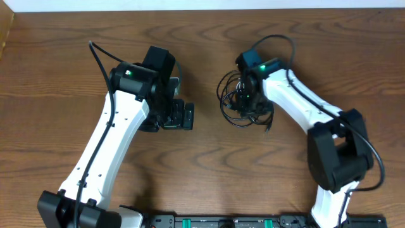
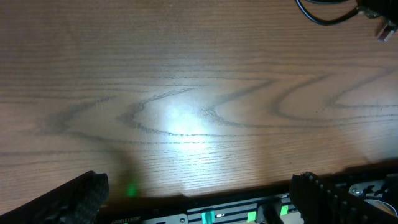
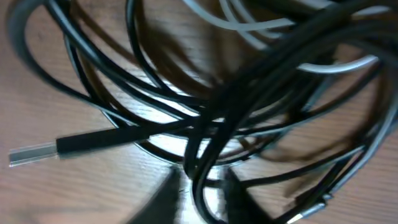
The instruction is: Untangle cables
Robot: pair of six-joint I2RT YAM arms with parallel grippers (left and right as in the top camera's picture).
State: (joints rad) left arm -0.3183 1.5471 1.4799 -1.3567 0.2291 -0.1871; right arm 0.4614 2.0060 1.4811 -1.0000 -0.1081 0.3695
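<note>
Cables (image 1: 239,104): 1 tangle, several blk strands; L pincer (image 2: 199,198) wide

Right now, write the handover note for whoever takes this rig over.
Left tool: open, empty, over bare table, left of the heap.
Right tool: down in the cables, a black strand between its fingers; blur hides whether it grips.
Cables: one knotted heap at centre-right, under the right tool.
Done: nothing separated.
Left: pull every cable free.
</note>
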